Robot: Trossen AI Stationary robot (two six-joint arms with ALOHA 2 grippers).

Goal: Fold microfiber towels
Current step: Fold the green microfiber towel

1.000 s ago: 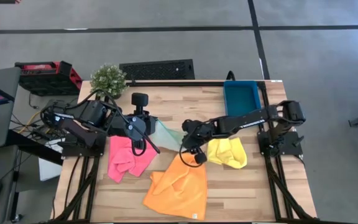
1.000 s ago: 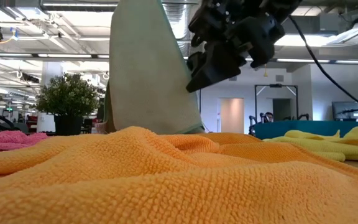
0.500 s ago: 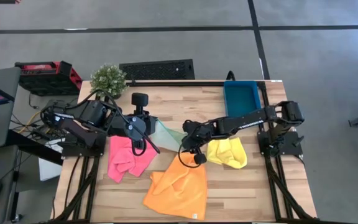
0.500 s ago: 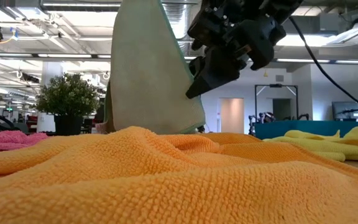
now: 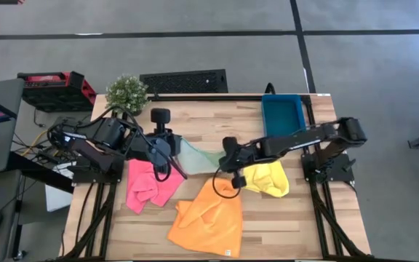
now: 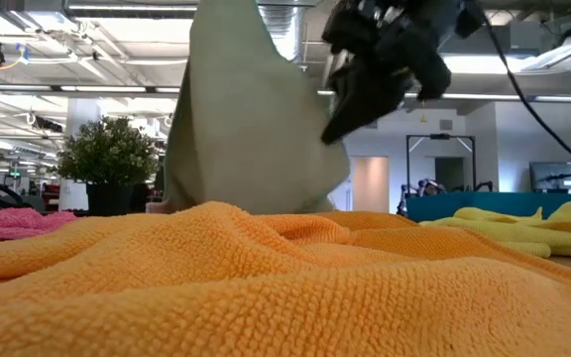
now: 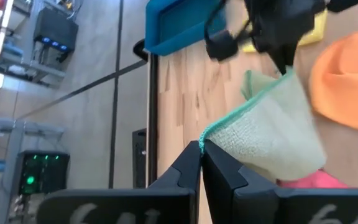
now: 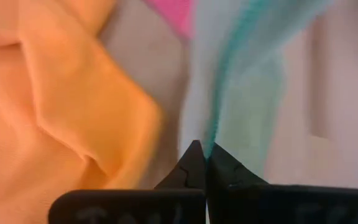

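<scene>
The sage green towel hangs between my two grippers over the middle of the table. In the low view it shows as a broad sheet whose lower edge is hidden behind the orange towel. My left gripper is shut on one corner. My right gripper is shut on the towel's other end. The pink towel, the orange towel and the yellow towel lie crumpled on the table. My left gripper pinches a hemmed corner of the green towel between its two fingertips, slanting down from the table's left. The towel falls away from the corner toward the other arm. My right gripper pinches the green towel's teal-hemmed edge between its two fingers, slanting down from the table's right. In the low view that edge is raised above the table and the cloth slopes down from it; one layer or several, I cannot tell.
A teal bin stands at the far right of the table. A potted plant stands at the far left corner. The orange towel spreads over the near middle, with the pink one to its left and the yellow one to its right.
My right gripper has shut on the green towel's right edge. It has then risen and drawn toward the table's right. That side of the towel has lifted and the cloth has spread wider. The corner in my left gripper has stayed where it was.
</scene>
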